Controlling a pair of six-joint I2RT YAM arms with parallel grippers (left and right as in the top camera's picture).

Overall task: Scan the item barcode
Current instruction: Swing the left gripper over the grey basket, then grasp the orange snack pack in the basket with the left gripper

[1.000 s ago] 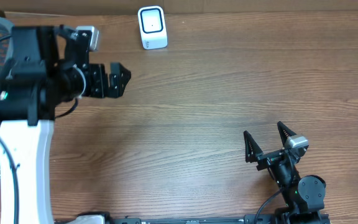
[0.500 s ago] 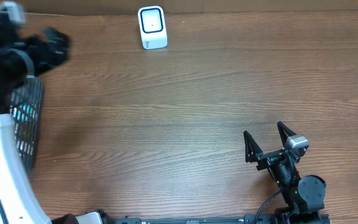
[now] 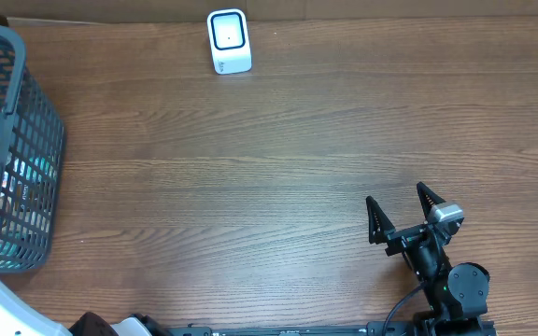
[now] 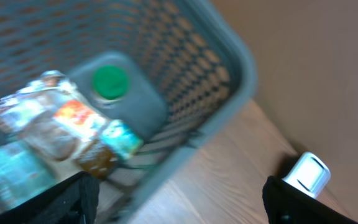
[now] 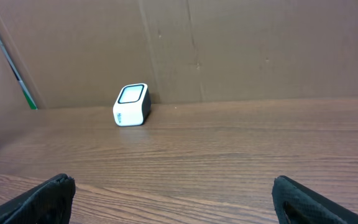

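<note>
As I judge it, the step in hand is the pick. Nothing is at the scanner yet, and the goods to be scanned all lie in the basket (image 3: 28,70) at the left edge of the desk (image 3: 278,168). The left fingers (image 4: 73,202) hang above that basket, spread wide with nothing between them.

To do the pick well, choose one item that lies uppermost and free. The green-capped bottle (image 4: 110,82) shows its cap clear of the packets (image 4: 73,127) jumbled beside it (a round body may roll in the grip, mind). Come down clear of the mesh wall, close on the body rather than the cap, and lift before swinging toward the scanner (image 3: 229,41) at the far edge. Turn the printed code to the scanner's window.

The right fingers (image 3: 377,222) are likewise spread and empty. They sit at the near right, well apart from everything, and need not join.

The overhead view gives the whole layout, but not the left fingers. The left wrist view looks furthest into the basket, though it is blurred, so no barcode can be made out. The right wrist view shows the scanner's slanted face against the cardboard backing (image 5: 260,50), and nothing of the basket's contents.
</note>
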